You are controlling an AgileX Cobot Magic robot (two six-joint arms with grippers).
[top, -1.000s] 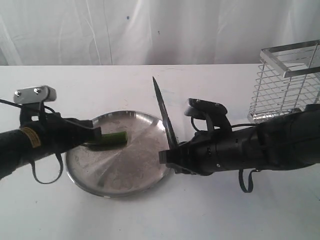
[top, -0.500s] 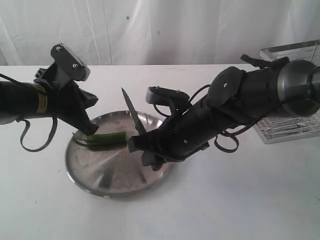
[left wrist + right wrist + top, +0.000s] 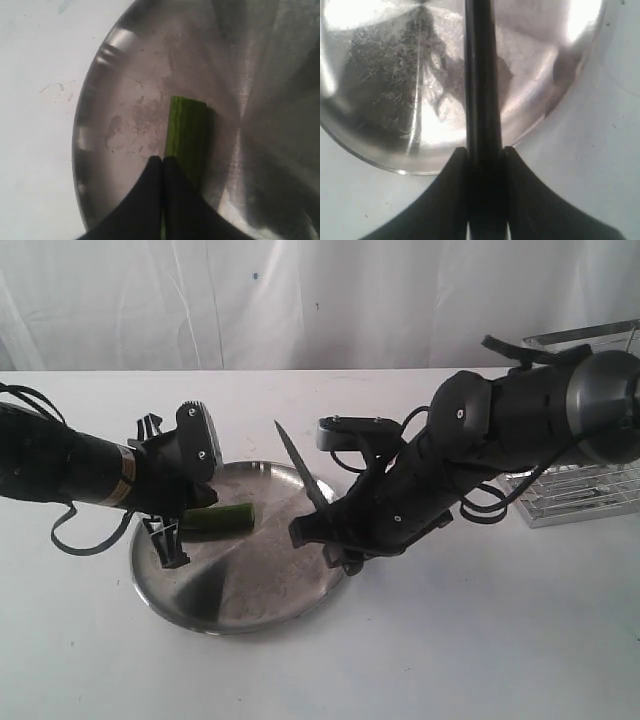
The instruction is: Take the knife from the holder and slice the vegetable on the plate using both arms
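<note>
The dark-green vegetable (image 3: 222, 518) lies on the left part of the steel plate (image 3: 250, 580), cut end toward the middle. My left gripper (image 3: 188, 516) is shut, its black fingertips lying over the vegetable's (image 3: 188, 131) other end on the plate (image 3: 127, 125). Whether the left gripper (image 3: 162, 160) pinches the stem I cannot tell. My right gripper (image 3: 322, 530) is shut on the knife (image 3: 305, 475) by its handle. The dark blade slants up and away over the plate's right side. In the right wrist view the knife (image 3: 481, 75) runs straight out from the gripper (image 3: 484, 151) above the plate (image 3: 380, 90).
The wire holder (image 3: 585, 502) stands at the right edge of the white table, mostly hidden behind the right arm. A white curtain hangs behind the table. Loose cables loop under both arms.
The left arm has come down and its shut gripper now sits on the vegetable's left end. The right arm has carried the knife a little to the right, over the plate's right side.
</note>
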